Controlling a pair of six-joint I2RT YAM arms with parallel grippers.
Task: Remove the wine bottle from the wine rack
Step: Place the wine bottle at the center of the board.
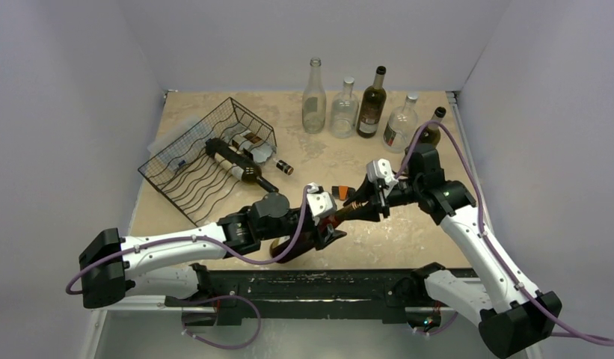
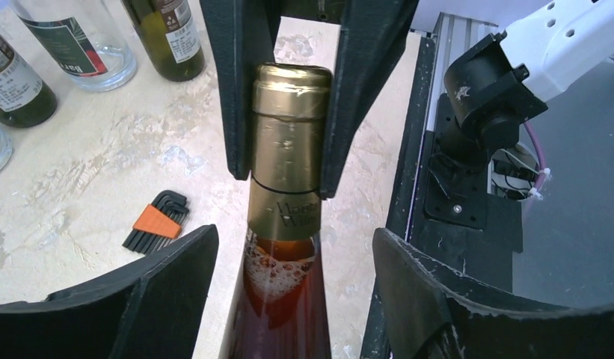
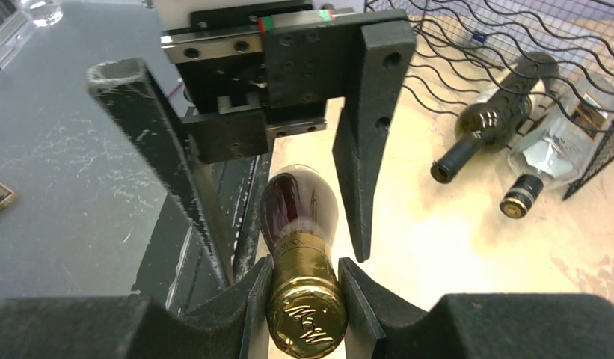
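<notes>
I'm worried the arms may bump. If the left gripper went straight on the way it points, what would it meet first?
Probably the right gripper, shut on the gold neck of the bottle directly ahead; the left gripper stands open around it, though depth is unclear.

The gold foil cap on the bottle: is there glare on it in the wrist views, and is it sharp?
Left wrist view: white glare streaks on the gold foil cap, which is sharp. Right wrist view: the cap is sharp, with small highlights; a pale reflection lies on the shoulder of the wine bottle. Top external view: even light, cap too small to judge.
</notes>
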